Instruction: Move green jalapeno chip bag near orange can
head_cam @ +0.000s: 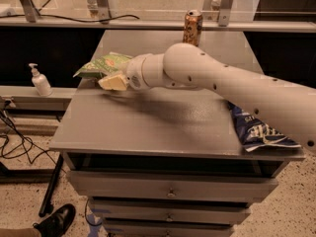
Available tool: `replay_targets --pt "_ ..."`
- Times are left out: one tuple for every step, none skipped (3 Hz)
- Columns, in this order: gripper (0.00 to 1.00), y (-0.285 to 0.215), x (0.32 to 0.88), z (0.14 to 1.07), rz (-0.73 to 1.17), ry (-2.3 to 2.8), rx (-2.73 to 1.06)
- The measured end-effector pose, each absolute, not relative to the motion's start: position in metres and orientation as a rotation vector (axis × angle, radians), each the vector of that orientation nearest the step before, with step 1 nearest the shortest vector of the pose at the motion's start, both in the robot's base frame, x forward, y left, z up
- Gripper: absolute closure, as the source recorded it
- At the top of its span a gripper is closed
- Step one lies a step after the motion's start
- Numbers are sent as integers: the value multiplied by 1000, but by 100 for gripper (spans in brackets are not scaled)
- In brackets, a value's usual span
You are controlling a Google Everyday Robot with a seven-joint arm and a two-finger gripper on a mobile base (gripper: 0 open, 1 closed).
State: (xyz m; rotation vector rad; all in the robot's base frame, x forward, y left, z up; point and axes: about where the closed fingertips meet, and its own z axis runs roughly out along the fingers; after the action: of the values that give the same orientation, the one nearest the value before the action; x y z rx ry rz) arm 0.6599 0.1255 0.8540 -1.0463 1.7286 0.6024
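The green jalapeno chip bag (pixel 102 65) lies crinkled at the left edge of the grey cabinet top (pixel 163 127). The orange can (pixel 192 27) stands upright at the far back of the top, right of the bag and well apart from it. My gripper (pixel 113 82) reaches from the right along my white arm and sits at the bag's near right side, touching or just over its edge. The dark-blue chip bag (pixel 256 130) lies at the right edge, partly hidden under my arm.
A white pump bottle (pixel 40 82) stands on a low shelf to the left. Drawers (pixel 170 189) sit below the top. Cables and a black shoe (pixel 57 221) are on the floor at left. A rail with metal posts runs behind the can.
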Motion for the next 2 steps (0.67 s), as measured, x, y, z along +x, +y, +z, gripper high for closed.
replay_targets --pt "64 115 662 855 575 1734 -1036" --pt "87 90 667 867 498 1731 -1072"
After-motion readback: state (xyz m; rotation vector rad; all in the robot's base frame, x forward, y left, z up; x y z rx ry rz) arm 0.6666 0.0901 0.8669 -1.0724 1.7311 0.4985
